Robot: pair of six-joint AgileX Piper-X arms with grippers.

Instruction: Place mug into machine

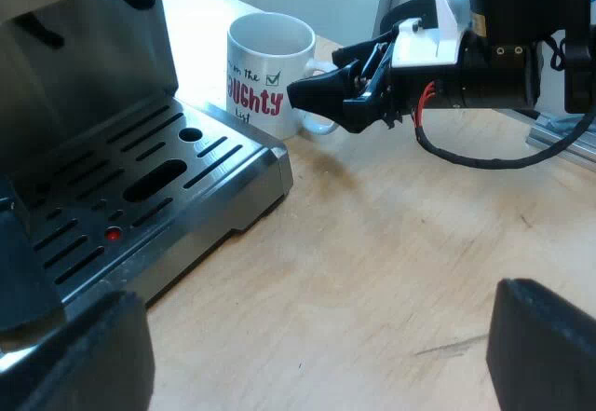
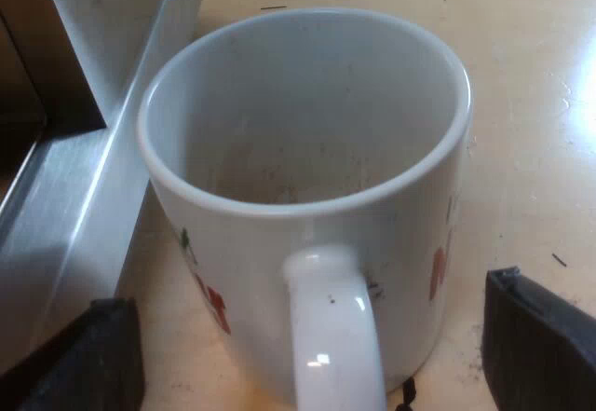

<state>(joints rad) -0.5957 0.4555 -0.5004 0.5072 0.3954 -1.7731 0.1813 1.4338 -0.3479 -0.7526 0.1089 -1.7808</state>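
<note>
Our left gripper (image 1: pixel 307 360) hangs low over the wooden table (image 1: pixel 419 271), its two fingers spread wide with nothing between them, and it looks toward the espresso machine (image 1: pixel 84 66). At the foot of the machine lies the metal drip tray (image 1: pixel 256 164) with its slotted grate, and nothing stands on it. The mug (image 1: pixel 270 75) stands upright on the table just beside the corner of this tray, so it is not yet in the machine. It is white with red lettering, and it is empty inside, with only faint marks. Its handle (image 2: pixel 331 327) points toward our right gripper (image 1: pixel 303 94), which is close to it. From its own camera the right gripper (image 2: pixel 312 355) has its fingers well apart, one on each side of the handle, and they pinch nothing. We judge the mug to be stiff glazed ceramic. It is rather heavy for a small pinch, smooth and so a little slippery, and it may chip if it knocks the steel edge of the tray. We think the handle is the best place to take it, closing firmly so that the mug does not swing.
</note>
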